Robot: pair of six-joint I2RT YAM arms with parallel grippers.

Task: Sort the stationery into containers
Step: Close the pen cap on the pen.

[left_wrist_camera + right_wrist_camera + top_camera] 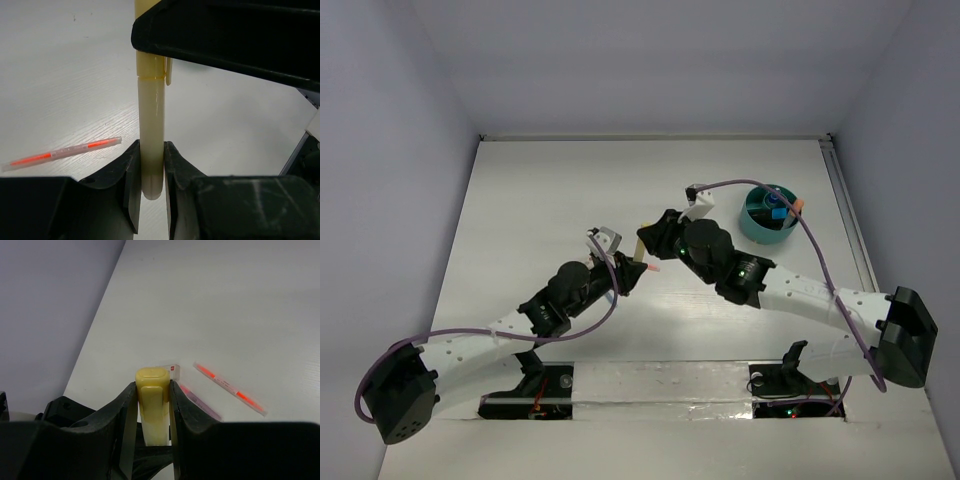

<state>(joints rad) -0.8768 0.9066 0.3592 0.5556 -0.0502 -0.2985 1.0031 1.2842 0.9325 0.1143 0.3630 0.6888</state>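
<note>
A pale yellow highlighter (638, 249) is held above the table by both grippers at once. My left gripper (629, 272) is shut on its cream barrel end (151, 125). My right gripper (650, 236) is shut on its yellow capped end (153, 390). In the left wrist view the right gripper's black body (225, 35) covers the cap. A clear pen with orange marks (60, 152) lies on the table below, also in the right wrist view (230, 389). A purple-pink pen (201, 402) lies beside it. The teal cup (756, 228) stands at the right with blue and orange items inside.
The white table (540, 200) has a raised back edge and a right edge rail (848, 215). Both arms meet near the table's middle, forearms crossing the near half. A small white clip-like piece (172, 369) lies by the purple pen.
</note>
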